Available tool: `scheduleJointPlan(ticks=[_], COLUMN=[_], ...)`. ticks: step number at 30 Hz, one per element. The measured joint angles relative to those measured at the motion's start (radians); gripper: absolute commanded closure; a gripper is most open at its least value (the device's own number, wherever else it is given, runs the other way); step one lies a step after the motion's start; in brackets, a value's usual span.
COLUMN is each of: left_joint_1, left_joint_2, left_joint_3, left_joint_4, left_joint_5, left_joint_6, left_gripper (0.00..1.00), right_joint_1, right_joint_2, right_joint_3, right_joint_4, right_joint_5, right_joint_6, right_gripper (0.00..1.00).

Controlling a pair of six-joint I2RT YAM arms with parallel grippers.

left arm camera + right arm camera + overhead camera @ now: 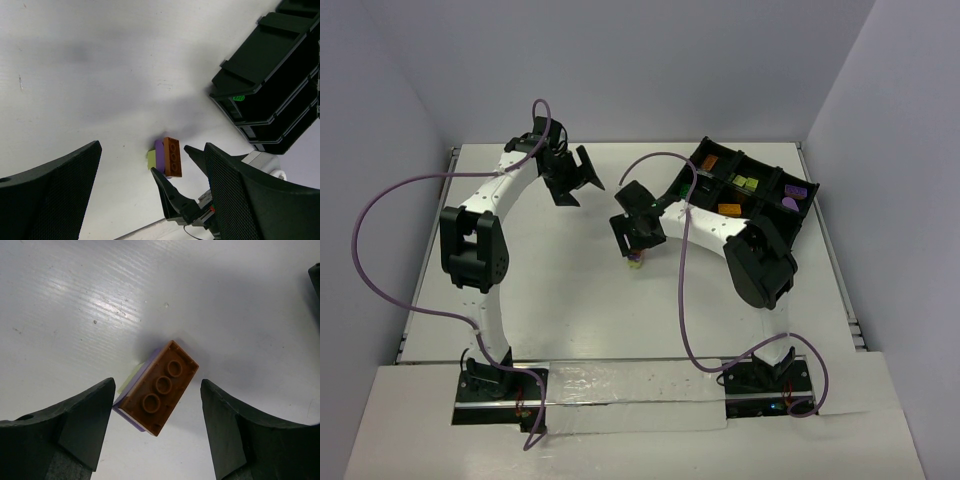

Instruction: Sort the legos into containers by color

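Note:
A small cluster of legos (160,387) lies on the white table: an orange brick with its hollow underside toward the camera, stacked on a purple one and a yellow-green one. The top view shows this cluster (636,262) mid-table, and the left wrist view shows the cluster (170,156) too. My right gripper (156,390) is open just above it, one finger on each side, touching nothing. That right gripper (640,243) points down. My left gripper (578,182) is open and empty, further back on the left. The black divided tray (760,165) holds orange, yellow-green, purple and green bricks.
The tray's black walls (270,75) stand at the upper right of the left wrist view. The right arm's elbow (760,265) sits in front of the tray. Purple cables loop over both arms. White walls enclose the table on three sides.

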Motion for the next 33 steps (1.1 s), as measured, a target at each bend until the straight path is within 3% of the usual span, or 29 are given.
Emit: scheduleJointPlan(ticks=[6, 12, 17, 20, 23, 27, 33], left_joint_1=[0.000, 0.000, 0.000, 0.000, 0.000, 0.000, 0.012], left_joint_2=[0.000, 0.000, 0.000, 0.000, 0.000, 0.000, 0.000], left_joint_3=[-0.002, -0.005, -0.005, -0.006, -0.006, -0.006, -0.006], left_joint_4=[0.000, 0.000, 0.000, 0.000, 0.000, 0.000, 0.004], left_joint_5=[0.000, 0.000, 0.001, 0.001, 0.000, 0.001, 0.028], left_joint_6=[0.000, 0.000, 0.001, 0.001, 0.001, 0.003, 0.004], left_gripper=[0.09, 0.09, 0.09, 0.09, 0.09, 0.09, 0.12], right_joint_1=[0.000, 0.000, 0.000, 0.000, 0.000, 0.000, -0.027], right_joint_2=[0.000, 0.000, 0.000, 0.001, 0.002, 0.001, -0.051], right_joint_3=[-0.005, -0.012, -0.010, -0.003, 0.010, 0.031, 0.036], right_joint_4=[-0.045, -0.065, -0.065, -0.065, -0.063, -0.064, -0.066], right_joint_5=[0.054, 0.091, 0.092, 0.089, 0.080, 0.045, -0.067], right_joint_6=[0.040, 0.058, 0.054, 0.041, 0.029, 0.005, -0.007], right_gripper=[0.21, 0.29, 0.49, 0.79, 0.94, 1.00, 1.00])
